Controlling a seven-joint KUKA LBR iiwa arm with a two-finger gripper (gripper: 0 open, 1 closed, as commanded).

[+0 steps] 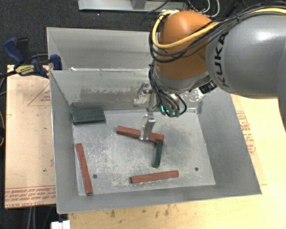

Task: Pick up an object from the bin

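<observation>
Camera view shows the end effector [147, 129] low over the slanted red-brown bar [128, 131] mid-bin [62, 128], near a dark green stick [157, 156]; whether it is open or gripping cannot be told.

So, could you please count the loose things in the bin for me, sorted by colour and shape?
Red-brown sticks: 3 (left side, middle, near edge)
Dark green stick: 1
Dark green flat block: 1
Total: 5
</observation>
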